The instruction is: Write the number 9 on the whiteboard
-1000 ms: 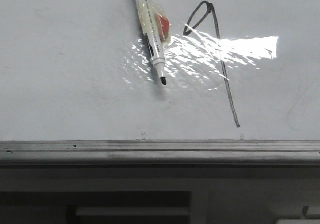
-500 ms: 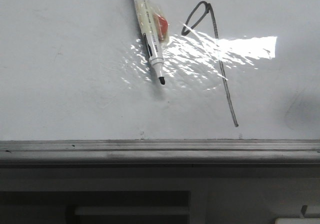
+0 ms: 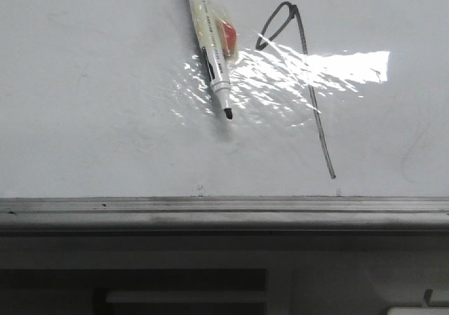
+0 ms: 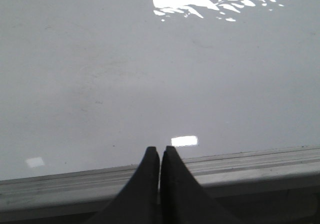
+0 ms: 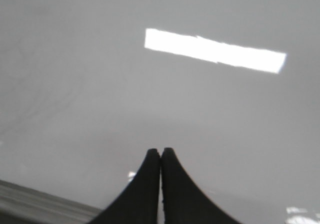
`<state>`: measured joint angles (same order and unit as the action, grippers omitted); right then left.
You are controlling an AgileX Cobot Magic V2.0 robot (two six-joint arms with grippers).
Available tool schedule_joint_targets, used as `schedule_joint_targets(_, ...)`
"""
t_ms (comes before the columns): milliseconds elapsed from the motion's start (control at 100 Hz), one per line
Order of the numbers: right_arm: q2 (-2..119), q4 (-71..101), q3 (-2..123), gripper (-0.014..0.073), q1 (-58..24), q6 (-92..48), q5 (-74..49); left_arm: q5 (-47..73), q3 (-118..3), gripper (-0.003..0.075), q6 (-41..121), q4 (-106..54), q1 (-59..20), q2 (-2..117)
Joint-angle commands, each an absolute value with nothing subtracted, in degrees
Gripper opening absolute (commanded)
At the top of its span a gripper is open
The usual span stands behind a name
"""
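Observation:
The number 9 [image 3: 309, 90] is a thin dark line on the whiteboard [image 3: 98, 118], with a small loop at the top and a long tail slanting down to the right. A white marker [image 3: 214, 55] lies on the board left of the 9, uncapped, its black tip toward the front edge, with a taped orange piece on its side. My left gripper [image 4: 160, 150] is shut and empty over the board's front edge strip [image 4: 250, 164]. My right gripper [image 5: 160, 151] is shut and empty over bare board [image 5: 100, 84]. Neither gripper shows in the front view.
A grey metal edge strip [image 3: 224, 210] runs along the board's front. Below it is a grey panel with slots [image 3: 182, 290]. Bright glare [image 3: 337, 68] lies across the board around the 9's tail.
The marker has not moved on the board. The 9 is unchanged.

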<state>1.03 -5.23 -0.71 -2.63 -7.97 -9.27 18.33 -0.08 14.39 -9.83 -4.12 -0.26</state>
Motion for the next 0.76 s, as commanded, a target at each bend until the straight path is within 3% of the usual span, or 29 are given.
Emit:
schedule_joint_targets(0, -1.8, -5.3, -2.2, -0.0041, -0.4, -7.8, -13.5, 14.0, 0.9, -0.0020, 13.7, -10.6, -4.0, -1.8)
schedule_joint_targets(100, -1.1, -5.3, -2.2, -0.0041, 1.6, -7.8, -18.9, 14.1, 0.9, -0.0020, 13.7, -10.6, -4.0, -1.8)
schedule_joint_targets(750, -1.5, -5.3, -2.2, -0.0041, 3.6, -7.8, -18.2, 14.1, 0.9, -0.0020, 13.7, -10.6, -4.0, -1.8)
